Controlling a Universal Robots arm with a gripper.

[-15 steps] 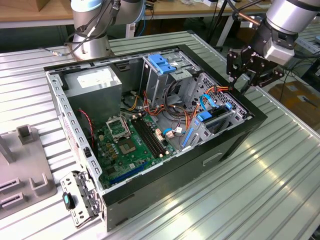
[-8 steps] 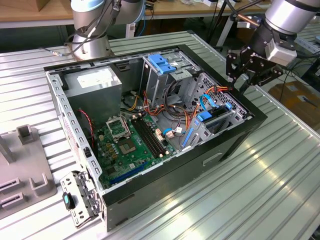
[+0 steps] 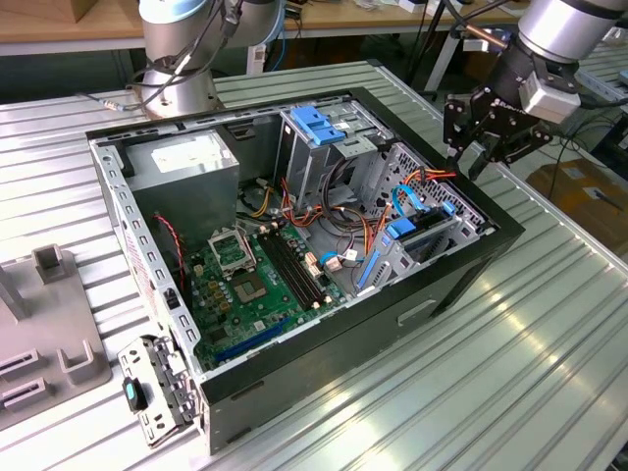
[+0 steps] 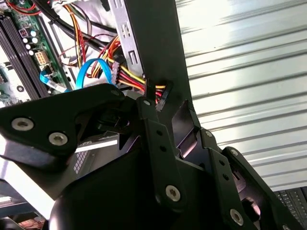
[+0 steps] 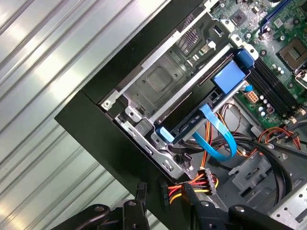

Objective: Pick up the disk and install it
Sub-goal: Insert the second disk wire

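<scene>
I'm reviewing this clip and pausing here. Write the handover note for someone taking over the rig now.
Gripper: hangs over the case's front corner, beside the drive cage, holding nothing visible; the fingers are part open.
Disk: sits in the drive cage in its blue carrier, with the blue data cable running from its end.
Done: the disk appears to be in its bay.
Left: I cannot tell whether it is fully latched; check the seating.

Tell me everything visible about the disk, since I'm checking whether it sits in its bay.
The disk is a flat dark drive in a bright blue plastic carrier with blue end tabs. It lies slotted in the grey metal drive cage at the case's corner, roughly level with the cage rails. A light blue flat cable loops from its edge. In the exterior view the gripper hovers above that corner, not touching it.
</scene>
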